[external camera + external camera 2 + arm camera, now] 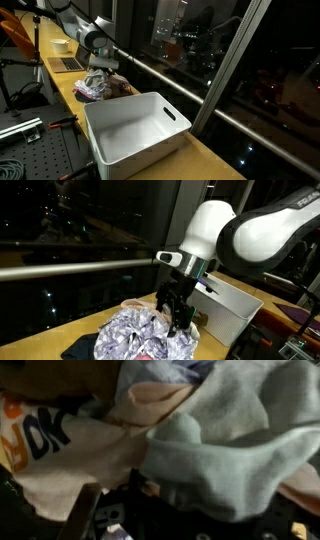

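Exterior views, both: the table (40, 338) runs along the window. White bin (140, 150) stands near one end of it, nothing visible inside. Clothes pile (145, 340) lies just beside the bin, toward the window edge, all of it on the wood. My gripper (178, 322) points straight down, fingertips in the top of the pile. Jaws: spread or pinching, I cannot tell. Wrist view: pale green cloth (220, 460) and white cloth with orange print (45, 445) fill the frame. Nothing lifted yet; no garment in the bin.
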Motion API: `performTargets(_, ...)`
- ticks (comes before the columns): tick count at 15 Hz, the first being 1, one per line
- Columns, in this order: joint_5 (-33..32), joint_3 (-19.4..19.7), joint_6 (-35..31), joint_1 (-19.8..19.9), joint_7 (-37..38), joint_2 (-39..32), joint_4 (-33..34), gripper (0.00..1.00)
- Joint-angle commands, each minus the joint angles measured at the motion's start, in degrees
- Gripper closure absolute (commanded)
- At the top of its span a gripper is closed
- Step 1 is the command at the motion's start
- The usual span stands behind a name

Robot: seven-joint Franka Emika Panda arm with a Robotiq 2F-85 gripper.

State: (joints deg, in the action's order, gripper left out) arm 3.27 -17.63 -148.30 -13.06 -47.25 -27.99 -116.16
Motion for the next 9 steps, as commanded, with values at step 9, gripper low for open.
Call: performTargets(9,-1.52,-1.29,-2.94,10.83,-1.11,-8.78,0.85,0.25)
